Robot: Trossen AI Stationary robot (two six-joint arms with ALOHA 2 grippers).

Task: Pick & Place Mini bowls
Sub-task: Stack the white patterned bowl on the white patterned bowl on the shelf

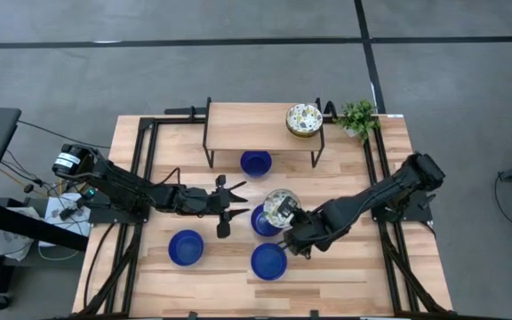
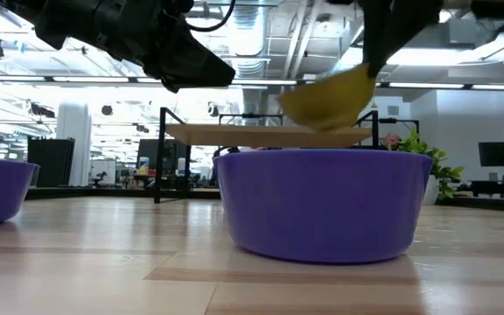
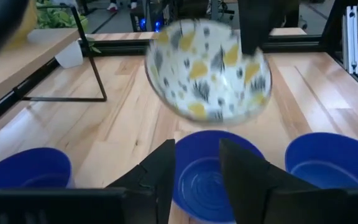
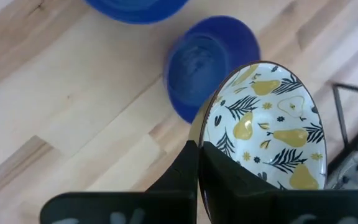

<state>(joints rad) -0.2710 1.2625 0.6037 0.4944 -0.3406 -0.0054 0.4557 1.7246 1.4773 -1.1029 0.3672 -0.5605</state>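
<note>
The right tool (image 1: pixel 284 213) is clamped on the rim of a cream-white round mini bowl with yellow and dark leaf pattern (image 1: pixel 278 205), holding it tilted in the air above a glossy cobalt blue mini bowl (image 1: pixel 262 222) on the wooden table (image 1: pixel 345 267). The left tool (image 1: pixel 235 204) hovers just beside it, fingers spread and empty. More blue bowls (image 1: pixel 186 247) sit nearby. A second patterned bowl (image 1: pixel 303 119) rests on the raised wooden shelf (image 1: pixel 238 127).

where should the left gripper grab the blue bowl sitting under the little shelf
Probably by the rim. That blue bowl sits upright and open-topped, so one finger could go inside the wall and one outside. The shelf partly overhangs its far side, so come from above at the near edge, facing the open table.
</note>
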